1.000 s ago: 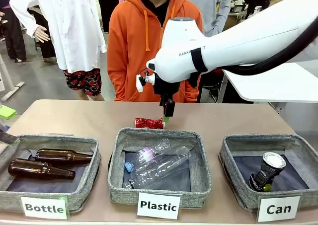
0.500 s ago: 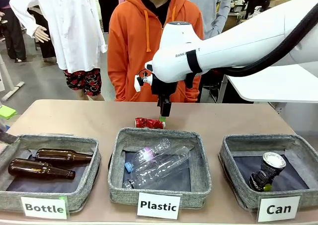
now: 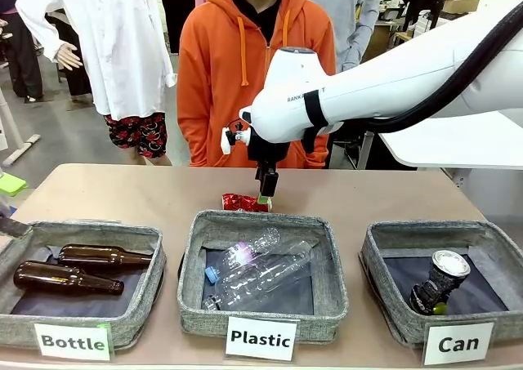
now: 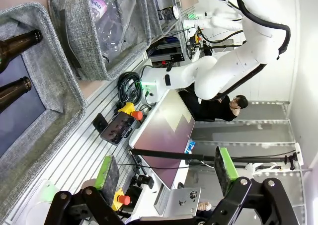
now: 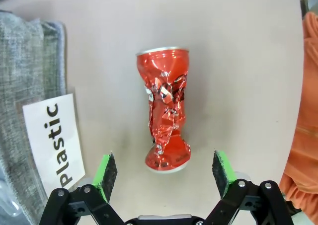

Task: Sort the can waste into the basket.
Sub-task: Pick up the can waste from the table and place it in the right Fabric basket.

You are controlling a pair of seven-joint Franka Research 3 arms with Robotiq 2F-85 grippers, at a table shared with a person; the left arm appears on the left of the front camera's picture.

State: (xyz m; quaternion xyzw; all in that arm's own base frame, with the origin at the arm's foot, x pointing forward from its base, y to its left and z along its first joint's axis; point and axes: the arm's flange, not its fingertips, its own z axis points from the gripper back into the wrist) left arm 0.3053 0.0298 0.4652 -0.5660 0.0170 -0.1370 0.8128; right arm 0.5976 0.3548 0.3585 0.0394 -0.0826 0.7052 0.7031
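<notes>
The crushed red can (image 3: 242, 202) lies on the table just behind the middle basket. In the right wrist view the red can (image 5: 166, 119) lies lengthwise ahead of me, its near end level with the green pads. My right gripper (image 3: 265, 195) (image 5: 164, 170) hangs open just above it, touching nothing. The black can (image 3: 438, 285) with a silver top leans inside the grey basket (image 3: 377, 251) labelled "Can" at the front right. My left gripper (image 4: 166, 171) is open and empty, off the table's left side.
The "Plastic" basket (image 3: 194, 260) holds clear bottles in the middle. At the left, the "Bottle" basket (image 3: 139, 305) holds two brown bottles (image 3: 69, 278). A person in an orange hoodie (image 3: 221, 68) stands at the far edge. The right arm (image 3: 384, 80) spans the table's right half.
My right gripper has shifted a little to the left and lower, closer to the red can. The cans and baskets have not moved.
</notes>
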